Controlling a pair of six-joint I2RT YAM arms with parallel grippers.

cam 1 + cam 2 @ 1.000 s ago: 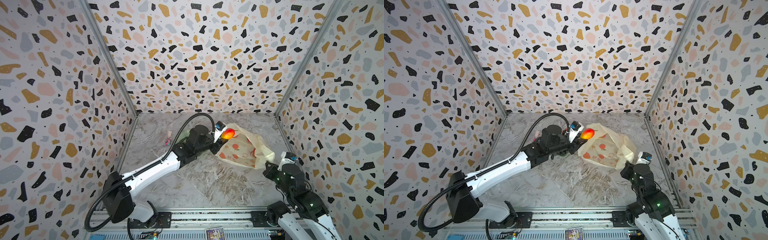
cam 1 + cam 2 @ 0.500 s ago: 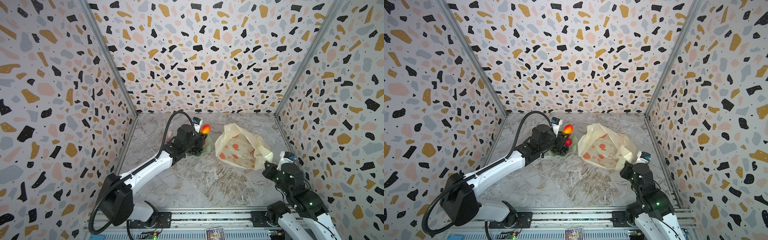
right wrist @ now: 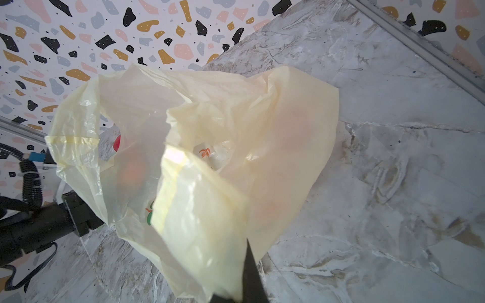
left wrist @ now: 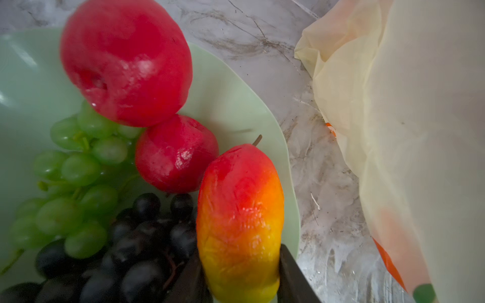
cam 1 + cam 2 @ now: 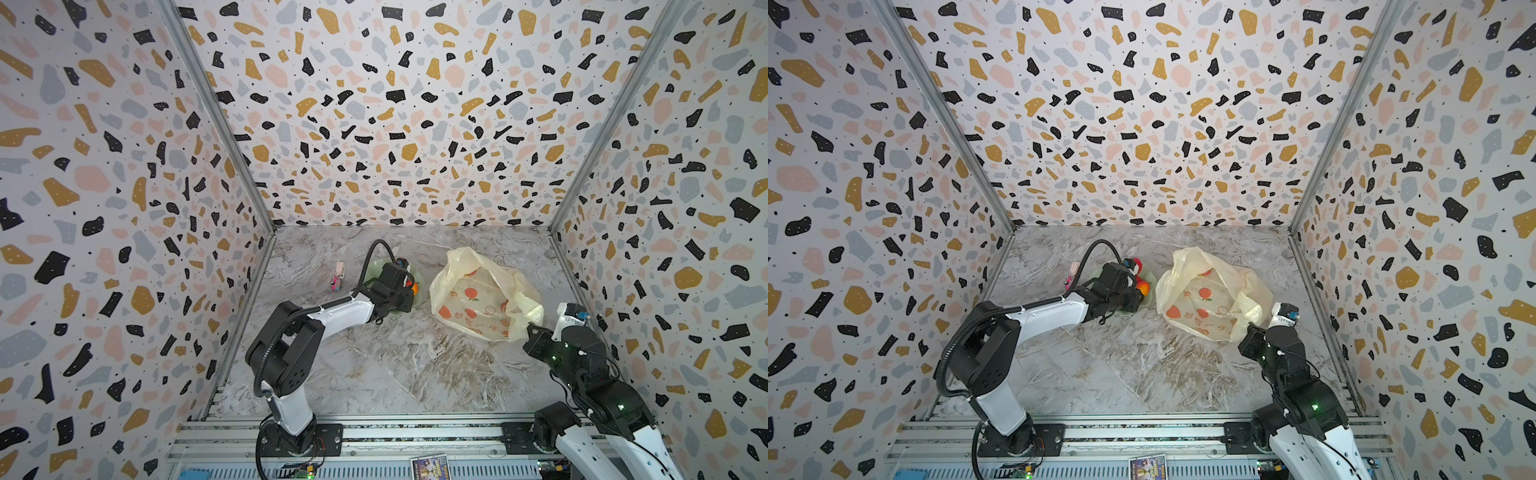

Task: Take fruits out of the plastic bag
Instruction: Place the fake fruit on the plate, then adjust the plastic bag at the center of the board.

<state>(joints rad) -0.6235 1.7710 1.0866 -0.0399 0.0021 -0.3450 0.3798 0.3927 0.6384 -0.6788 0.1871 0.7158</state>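
Observation:
My left gripper (image 4: 240,278) is shut on a red-yellow peach-like fruit (image 4: 240,223), held low over the pale green plate (image 4: 236,112). On the plate lie two red apples (image 4: 126,60), green grapes (image 4: 70,168) and black grapes (image 4: 136,244). In both top views the left gripper (image 5: 409,286) (image 5: 1140,289) hangs over that plate, left of the plastic bag (image 5: 478,295) (image 5: 1208,295). My right gripper (image 5: 530,328) (image 3: 236,288) is shut on the bag's near edge and holds it up. The film (image 3: 210,131) hides whatever is inside.
A tiny pink trinket (image 5: 336,282) stands left of the plate near the left wall. The patterned walls close in on three sides. A metal rail with a small card (image 5: 430,464) runs along the front edge.
My left gripper has carried the red-yellow fruit from the bag's mouth leftward and down over the plate. The right arm and the bag have stayed put.

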